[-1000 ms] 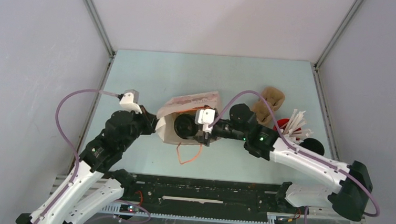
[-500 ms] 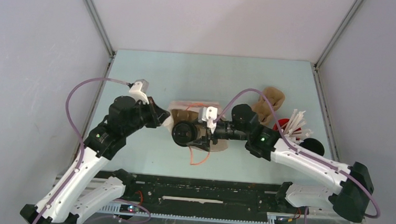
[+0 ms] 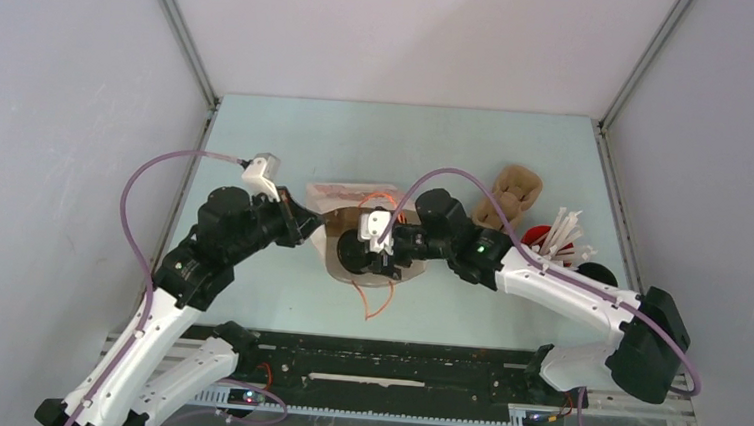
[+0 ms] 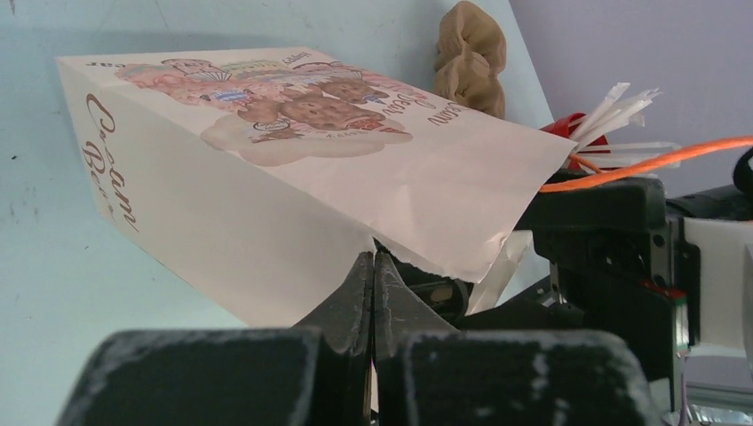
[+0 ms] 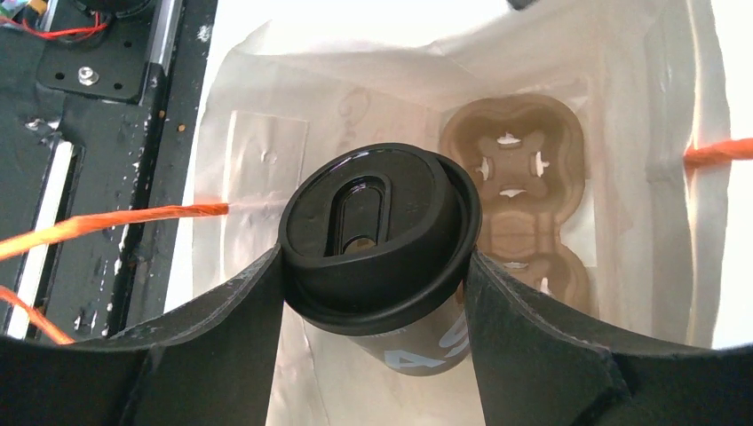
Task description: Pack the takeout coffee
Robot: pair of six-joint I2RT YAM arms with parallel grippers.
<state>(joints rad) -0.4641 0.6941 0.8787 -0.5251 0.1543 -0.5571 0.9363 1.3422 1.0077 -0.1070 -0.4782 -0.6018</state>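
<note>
My right tool [image 5: 373,262] grips the takeout coffee [image 5: 364,213] in the mouth of the paper bag [image 4: 266,177] (left tool [image 4: 373,271] pinching its rim); if that slips, the cup may snag and tip.

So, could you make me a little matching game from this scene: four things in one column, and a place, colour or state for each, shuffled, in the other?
Things:
1. coffee
2. bag
3. red cup
4. handles of the bag

Place, colour or state:
A. pinched at its rim by the left gripper
B. holds white sticks
C. orange
D. gripped by the right gripper at the bag's mouth

Pairs: 1-D, 2-A, 3-B, 4-C
</note>
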